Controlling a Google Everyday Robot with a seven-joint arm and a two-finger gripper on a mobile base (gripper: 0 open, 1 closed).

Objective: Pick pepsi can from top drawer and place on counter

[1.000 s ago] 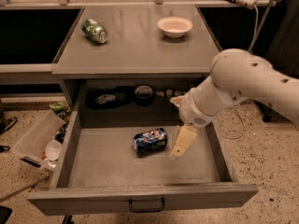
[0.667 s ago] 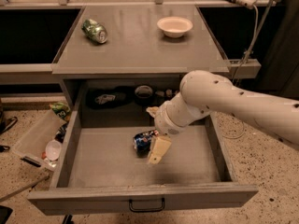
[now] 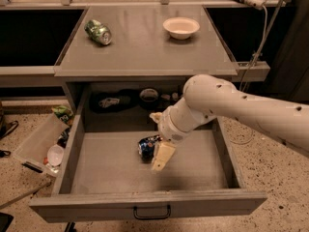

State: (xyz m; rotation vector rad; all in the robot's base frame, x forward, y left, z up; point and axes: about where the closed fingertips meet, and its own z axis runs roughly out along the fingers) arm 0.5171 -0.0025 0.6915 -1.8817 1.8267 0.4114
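Observation:
The pepsi can (image 3: 146, 147) lies on its side on the floor of the open top drawer (image 3: 72, 151), about mid-drawer. My gripper (image 3: 156, 143) reaches down into the drawer from the right, right at the can. It is open: one cream finger (image 3: 162, 156) hangs just in front and to the right of the can, and the other finger (image 3: 155, 116) shows behind it. The can is on the drawer floor, not lifted. The counter (image 3: 145, 47) is the grey top above the drawer.
A crushed green can (image 3: 98, 32) lies at the counter's back left and a white bowl (image 3: 181, 27) at its back right. Dark objects (image 3: 110, 101) sit in the recess behind the drawer. A clear plastic bin (image 3: 39, 141) stands on the floor to the left.
The arm has swung left and lower in the drawer. The gripper went from beside the can's right end to right at the can. The can stays in about the same place.

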